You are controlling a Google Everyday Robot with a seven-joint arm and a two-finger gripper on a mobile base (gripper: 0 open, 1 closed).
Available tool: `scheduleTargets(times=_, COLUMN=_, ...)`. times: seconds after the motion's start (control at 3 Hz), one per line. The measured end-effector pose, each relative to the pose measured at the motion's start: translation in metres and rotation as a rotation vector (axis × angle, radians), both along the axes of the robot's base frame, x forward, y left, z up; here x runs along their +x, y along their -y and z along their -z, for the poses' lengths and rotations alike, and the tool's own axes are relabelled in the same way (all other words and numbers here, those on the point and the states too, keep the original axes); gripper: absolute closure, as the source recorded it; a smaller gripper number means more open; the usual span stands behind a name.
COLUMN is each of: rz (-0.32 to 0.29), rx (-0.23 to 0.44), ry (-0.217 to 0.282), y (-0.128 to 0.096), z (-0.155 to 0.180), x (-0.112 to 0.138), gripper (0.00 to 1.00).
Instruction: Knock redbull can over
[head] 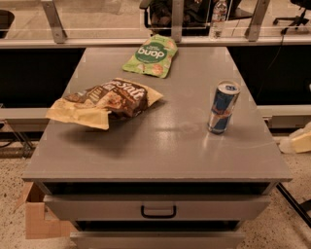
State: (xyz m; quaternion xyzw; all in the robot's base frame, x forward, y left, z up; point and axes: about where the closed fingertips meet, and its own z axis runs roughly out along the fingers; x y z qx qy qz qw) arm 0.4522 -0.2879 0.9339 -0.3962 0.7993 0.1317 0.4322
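Observation:
The redbull can (223, 107) stands upright on the right part of the grey table top (160, 146). It is slim, blue and silver, with a silver top. Only a pale cream part of my gripper (299, 141) shows at the right edge of the view. It is beyond the table's right side, above the level of the table top and well apart from the can. It holds nothing that I can see.
A brown and cream snack bag (104, 101) lies on the left of the table. A green snack bag (150, 55) lies at the back. A clear water bottle (219, 14) stands behind the rail. A drawer with a black handle (158, 212) is below, and a cardboard box (39, 219) sits on the floor at left.

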Motion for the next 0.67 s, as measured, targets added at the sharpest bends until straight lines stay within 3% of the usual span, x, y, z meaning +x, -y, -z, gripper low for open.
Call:
scheduleTargets(times=0.33, rz=-0.105, rx=0.228, ry=0.135, y=-0.041, z=0.021, x=0.025, gripper=0.0)
scheduleTargets(times=0.67, rz=-0.137, rx=0.324, ry=0.198, y=-0.065, z=0.034, x=0.042, gripper=0.0)
